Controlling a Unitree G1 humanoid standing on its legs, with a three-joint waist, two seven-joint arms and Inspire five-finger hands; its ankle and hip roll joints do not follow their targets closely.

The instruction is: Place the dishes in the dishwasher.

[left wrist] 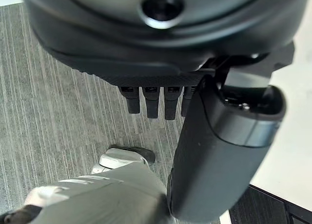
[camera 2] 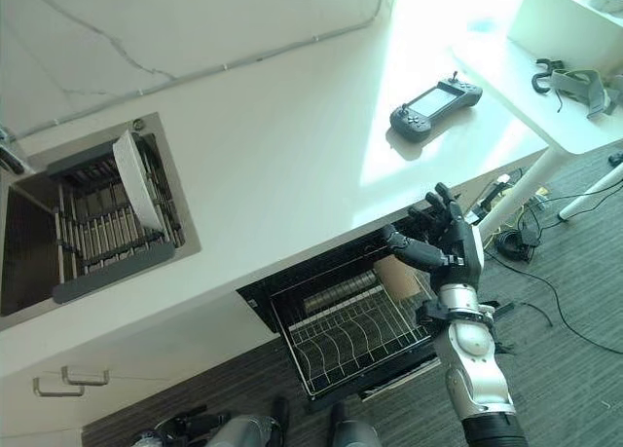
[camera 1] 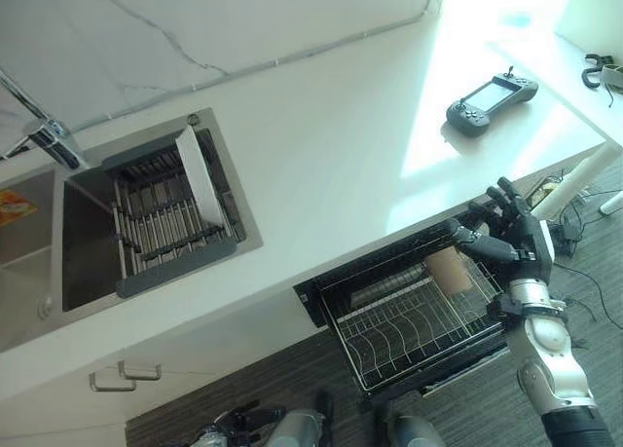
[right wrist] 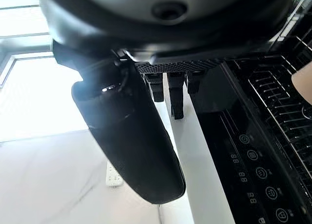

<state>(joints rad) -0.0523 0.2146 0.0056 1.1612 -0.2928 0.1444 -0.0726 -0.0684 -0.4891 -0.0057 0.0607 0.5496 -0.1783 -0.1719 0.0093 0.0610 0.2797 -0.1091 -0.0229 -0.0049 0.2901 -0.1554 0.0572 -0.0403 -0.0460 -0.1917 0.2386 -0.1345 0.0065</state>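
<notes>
Right hand (camera 1: 521,235), fingers spread apart, hovers beside a cup (camera 1: 450,269) in the pulled-out rack (camera 1: 389,335) below the bench (camera 1: 331,165); left hand (left wrist: 161,94) fingers relaxed

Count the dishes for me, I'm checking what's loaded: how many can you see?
2. A white plate stands on edge in the sink rack; a tan cup sits in the dishwasher rack beside the right hand. More may be hidden.

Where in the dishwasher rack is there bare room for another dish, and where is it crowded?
The dishwasher rack has free tines across its middle and left, towards the sink. Its right end is crowded: a tan cup lies there, with the right robot hand open beside it.
</notes>
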